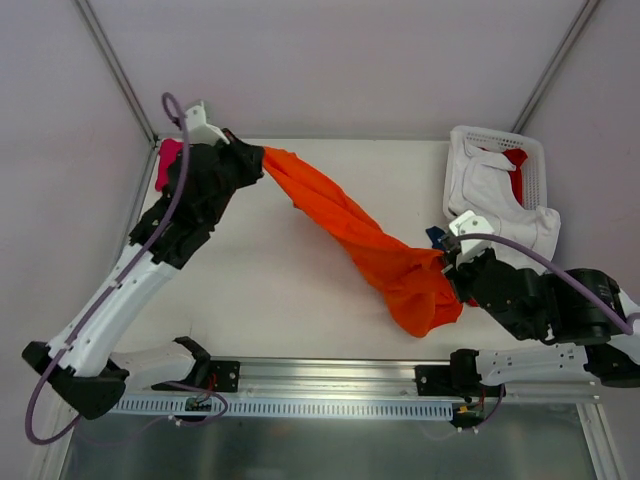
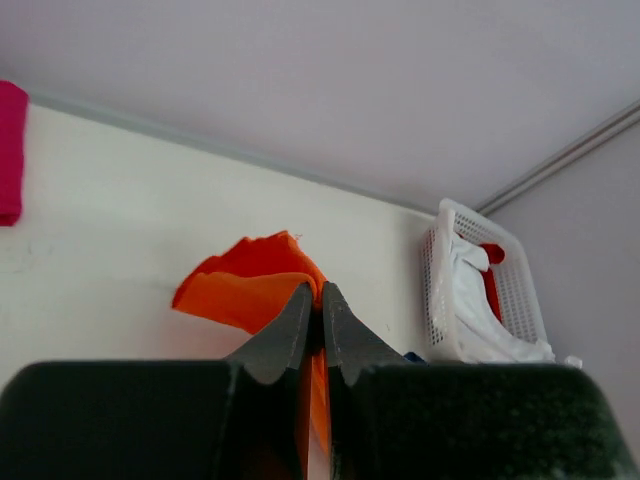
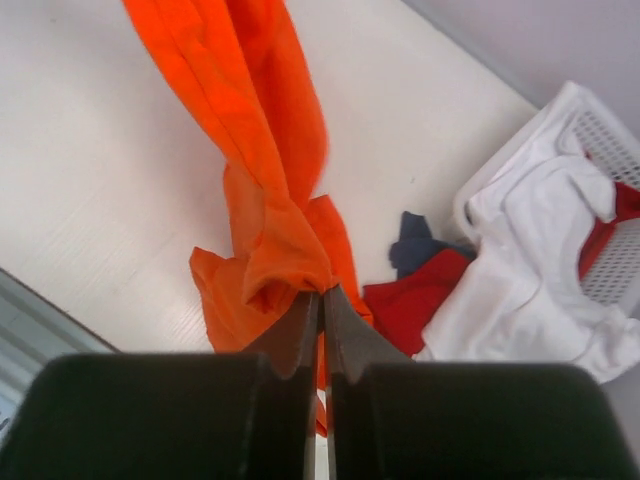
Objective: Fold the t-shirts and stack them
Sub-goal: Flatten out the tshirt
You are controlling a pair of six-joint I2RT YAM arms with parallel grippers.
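The bright orange t-shirt [image 1: 360, 240] hangs twisted in a long band between my two grippers above the table. My left gripper [image 1: 262, 158] is shut on its far left end, and the cloth shows between the jaws in the left wrist view [image 2: 250, 285]. My right gripper [image 1: 447, 262] is shut on its near right end, seen in the right wrist view [image 3: 270, 240]. A magenta-pink shirt [image 1: 166, 166] lies at the far left edge. A white shirt [image 1: 500, 195], a red one [image 3: 415, 300] and a dark blue one [image 3: 415, 245] spill from the basket.
The white slotted basket [image 1: 470, 140] stands at the far right corner, clothes hanging over its near side. The table's far edge meets the wall. A metal rail [image 1: 330, 385] runs along the near edge with the arm bases.
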